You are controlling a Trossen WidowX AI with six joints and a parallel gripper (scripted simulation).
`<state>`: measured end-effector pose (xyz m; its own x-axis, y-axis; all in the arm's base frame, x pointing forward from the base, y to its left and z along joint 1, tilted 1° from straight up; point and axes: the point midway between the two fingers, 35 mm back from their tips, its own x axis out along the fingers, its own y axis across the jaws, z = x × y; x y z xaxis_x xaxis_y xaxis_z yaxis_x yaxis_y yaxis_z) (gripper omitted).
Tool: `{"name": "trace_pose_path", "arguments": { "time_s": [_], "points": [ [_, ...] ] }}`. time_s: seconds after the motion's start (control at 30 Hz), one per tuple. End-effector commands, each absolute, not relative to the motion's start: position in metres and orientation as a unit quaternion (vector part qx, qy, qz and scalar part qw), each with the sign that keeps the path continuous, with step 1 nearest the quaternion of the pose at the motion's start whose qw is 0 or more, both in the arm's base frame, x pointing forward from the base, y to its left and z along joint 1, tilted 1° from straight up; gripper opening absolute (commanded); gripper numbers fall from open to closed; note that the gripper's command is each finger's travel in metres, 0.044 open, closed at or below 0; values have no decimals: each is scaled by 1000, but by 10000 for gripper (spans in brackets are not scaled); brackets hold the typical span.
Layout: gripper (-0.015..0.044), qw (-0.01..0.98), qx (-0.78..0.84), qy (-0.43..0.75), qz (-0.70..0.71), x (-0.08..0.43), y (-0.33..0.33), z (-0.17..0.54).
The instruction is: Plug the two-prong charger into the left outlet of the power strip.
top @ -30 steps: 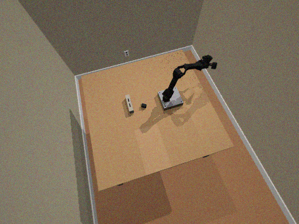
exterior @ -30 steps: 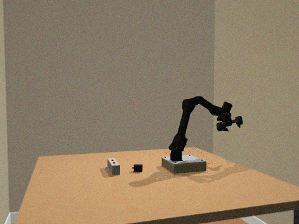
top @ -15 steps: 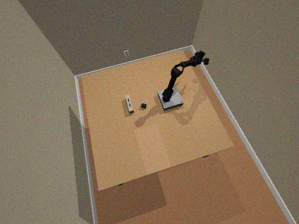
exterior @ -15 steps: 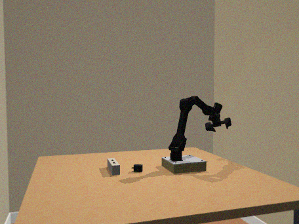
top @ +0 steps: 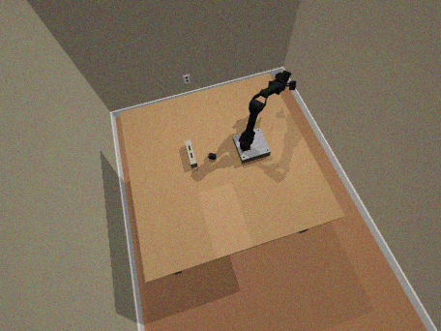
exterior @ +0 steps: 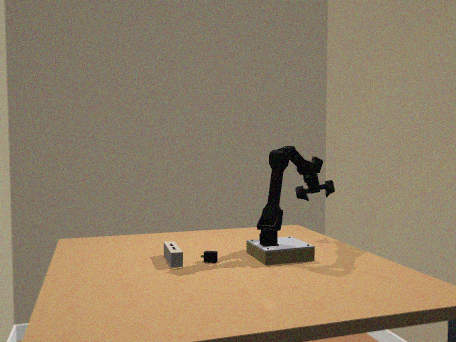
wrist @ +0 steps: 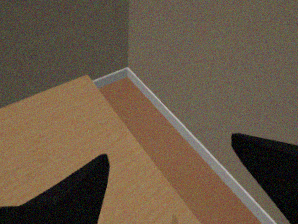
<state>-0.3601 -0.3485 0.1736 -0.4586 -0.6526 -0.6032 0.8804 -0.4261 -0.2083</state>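
Gripper (top: 288, 81) (exterior: 317, 195) (wrist: 170, 150): fingers spread wide apart, nothing between them. Carried high, above the level of the tabletop (top: 169, 218) (exterior: 150, 295) (wrist: 40, 135), fingertips angled downward in the exterior view.

Two-prong charger (top: 212, 156) (exterior: 210, 257): black, small, on the tabletop, well apart from the gripper and below it, over on the far side of the mounting base (top: 263, 153) (exterior: 300, 245) as reckoned from the fingers. Small stub on its side facing the strip; separate prongs too small to make out. Unplugged.

Power strip (top: 191, 155) (exterior: 173, 254): pale, elongated block, also below the gripper and farther from it than the charger. Dark outlet markings on its upper face. Charger near it, a gap between the two.

Arm (top: 252, 116) (exterior: 275, 187): black, rises from the base, bends over at the top and reaches away from charger and strip to the gripper.

Wrist view: a dark finger at either side; past the fingertips, a table corner, reddish floor (wrist: 150, 130) and a pale baseboard (wrist: 175, 120) meeting at the room corner. Neither charger nor strip within this view.
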Motion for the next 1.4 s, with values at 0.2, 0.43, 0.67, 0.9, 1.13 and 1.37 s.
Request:
{"name": "trace_pose_path", "arguments": {
  "time_s": [0.2, 0.43, 0.67, 0.9, 1.13, 1.37],
  "points": [
    [440, 518, 242, 259, -778, -301, -384, 163],
    [440, 545, 254, 263, -755, -263, -402, 157],
    [440, 571, 263, 269, -730, -223, -417, 152],
    [440, 598, 269, 276, -703, -183, -428, 148],
    [440, 617, 279, 289, -676, -144, -434, 140],
    [440, 636, 289, 301, -649, -104, -437, 134]
  ]
}}
